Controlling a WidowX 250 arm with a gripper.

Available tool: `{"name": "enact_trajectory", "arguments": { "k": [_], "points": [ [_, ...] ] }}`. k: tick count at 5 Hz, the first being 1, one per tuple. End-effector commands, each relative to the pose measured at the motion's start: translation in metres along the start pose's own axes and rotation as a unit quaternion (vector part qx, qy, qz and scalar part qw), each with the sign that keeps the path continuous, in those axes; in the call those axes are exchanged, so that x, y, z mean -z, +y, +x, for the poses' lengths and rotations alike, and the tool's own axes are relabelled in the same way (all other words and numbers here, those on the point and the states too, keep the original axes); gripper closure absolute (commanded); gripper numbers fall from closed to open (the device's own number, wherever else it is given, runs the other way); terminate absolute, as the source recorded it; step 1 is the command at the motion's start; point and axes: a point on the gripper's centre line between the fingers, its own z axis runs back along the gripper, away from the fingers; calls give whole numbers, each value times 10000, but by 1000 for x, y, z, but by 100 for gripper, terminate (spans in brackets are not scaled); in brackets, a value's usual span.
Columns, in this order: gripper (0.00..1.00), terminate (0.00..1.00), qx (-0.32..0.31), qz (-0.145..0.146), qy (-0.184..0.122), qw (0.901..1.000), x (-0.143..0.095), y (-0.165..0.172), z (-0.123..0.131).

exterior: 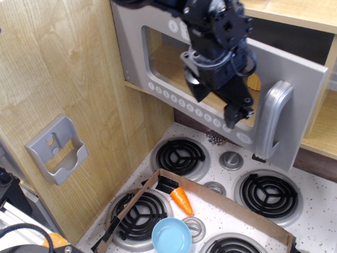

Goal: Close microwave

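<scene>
**Arm against the door, microwave nearly shut**

From my seat I see the black arm (pixel 210 37) coming in from the top of the frame and reaching down and to the right across the front of the microwave (pixel 174 68). Its claw (pixel 238 113) hangs at the lower end, right in front of the door's bottom strip and just left of the grey loop handle (pixel 274 118). The fingertips look close together, but I cannot tell whether they are clenched or released, nor whether they touch the door.

The microwave sits in the upper middle, built into the wooden wall above the stove (pixel 181 156). Its silver-grey door is hinged on the left and stands only slightly ajar, the handle edge tilted a little outward at the right. Through the clear window I see a wooden interior.

White round buttons (pixel 176 100) run along the door's lower edge, with a few more near the top. The lower ones carry digits I can read.
</scene>
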Motion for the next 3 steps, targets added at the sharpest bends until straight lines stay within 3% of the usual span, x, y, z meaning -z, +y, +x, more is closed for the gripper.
{"name": "enact_trajectory", "arguments": {
  "k": [1,3],
  "points": [
    [0,0,14,45,-731,9973,-14,-5,37],
    [0,0,72,101,-1346,9908,-10,-11,57]
  ]
}}
